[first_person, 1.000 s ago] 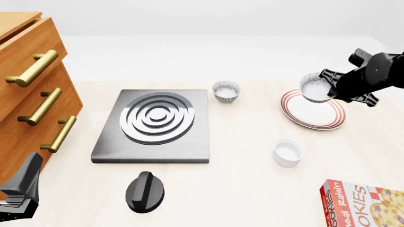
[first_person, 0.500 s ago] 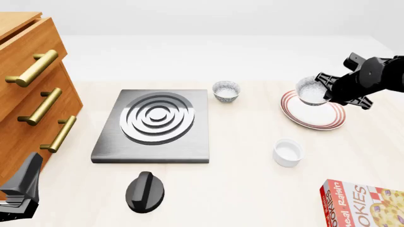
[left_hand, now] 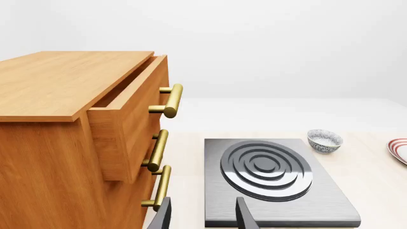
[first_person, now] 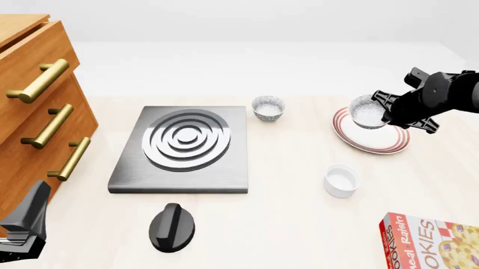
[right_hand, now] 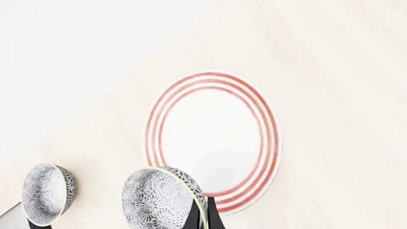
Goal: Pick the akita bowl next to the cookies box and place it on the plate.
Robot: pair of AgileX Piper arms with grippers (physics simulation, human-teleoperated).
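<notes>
Akita bowl (first_person: 367,112) hangs above the plate's left rim, not yet set down. Working down by size: the wooden drawer cabinet (first_person: 33,106) fills the far left, its top drawer ajar, then the grey stove plate (first_person: 182,148) sits mid-table. The plate (first_person: 374,138) lies at the right, bare, as the target. The cookies box (first_person: 430,242) lies near right, well apart from the bowl. The right gripper (first_person: 387,110) has its jaws closed thinly on the bowl's rim, so the bowl is carried tilted. The left gripper (left_hand: 202,214) idles near left, jaws parted on nothing. A white cup (first_person: 342,180), a black knob (first_person: 172,226) and the 2nd patterned bowl (first_person: 268,107) probably play no part here.
</notes>
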